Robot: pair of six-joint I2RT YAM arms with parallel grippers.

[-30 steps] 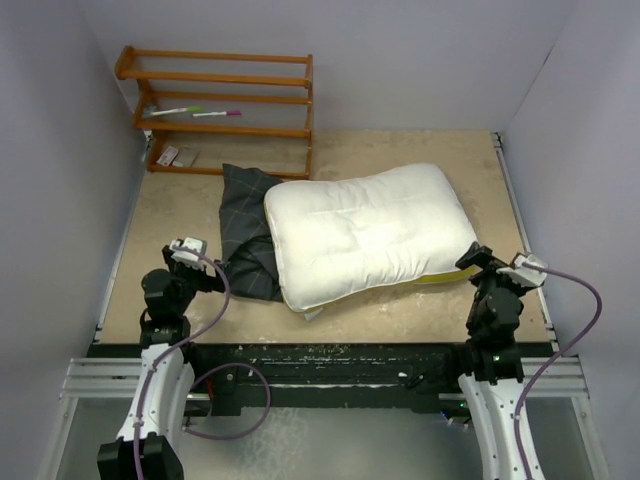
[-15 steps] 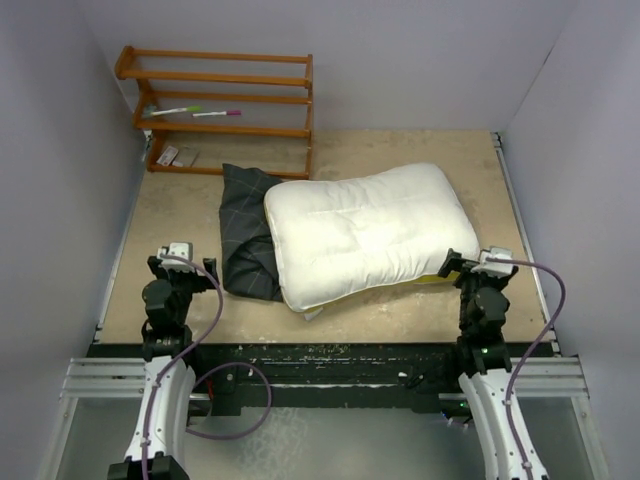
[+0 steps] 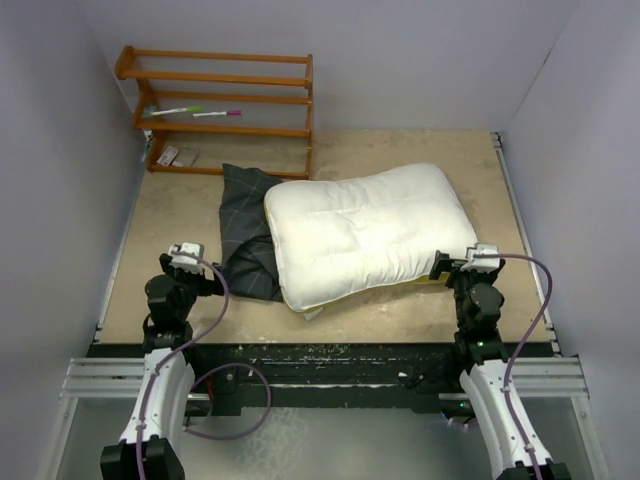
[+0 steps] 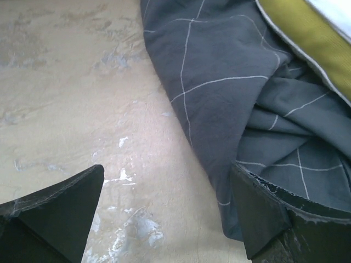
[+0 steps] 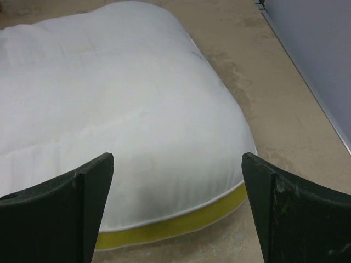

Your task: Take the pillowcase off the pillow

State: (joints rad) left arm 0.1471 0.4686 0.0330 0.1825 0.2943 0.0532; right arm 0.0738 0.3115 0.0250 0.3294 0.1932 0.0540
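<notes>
Since the earlier frame, the right gripper has shifted slightly inward. Left gripper (image 4: 164,181), fingers spread, hangs over the table (image 4: 66,82), with the pillowcase (image 4: 230,93) at its right finger. Right gripper (image 5: 176,164), fingers spread, faces the near right corner of the bare pillow (image 5: 109,93).

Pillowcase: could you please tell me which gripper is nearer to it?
Left. The left gripper hangs at the pillowcase's edge; the right gripper is at the pillow's opposite end.
</notes>
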